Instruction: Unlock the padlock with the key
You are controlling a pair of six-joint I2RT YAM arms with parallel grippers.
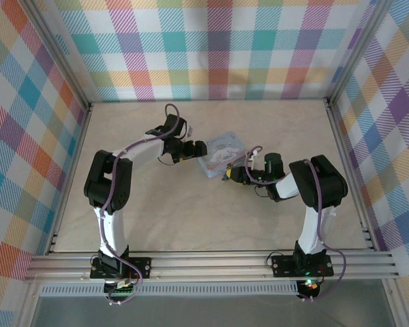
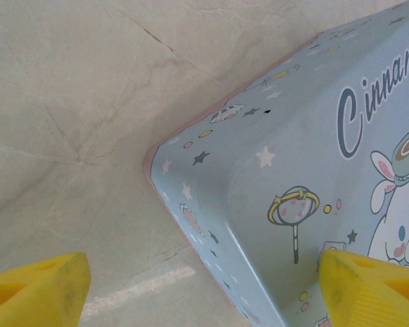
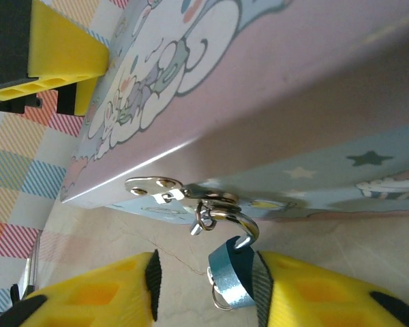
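Two arms: meet at the tin box (image 1: 221, 155), mid-table (image 1: 157, 225).
Tin box: printed face up, silver hasp (image 3: 153, 187) on its side wall.
Left gripper (image 2: 201, 262): jaws wide, holding nothing; one finger over the printed face, the other over bare table.
Right gripper (image 3: 208, 272): jaws half closed around the padlock (image 3: 230, 272); one pad touches it, the other is just apart.
Padlock: hangs just below the hasp.
Step in hand: likely pinching the padlock. Close squarely on its blue body and brace the box before turning.

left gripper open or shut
Open: the left gripper has its yellow fingers far apart, at the two bottom corners of its wrist view.
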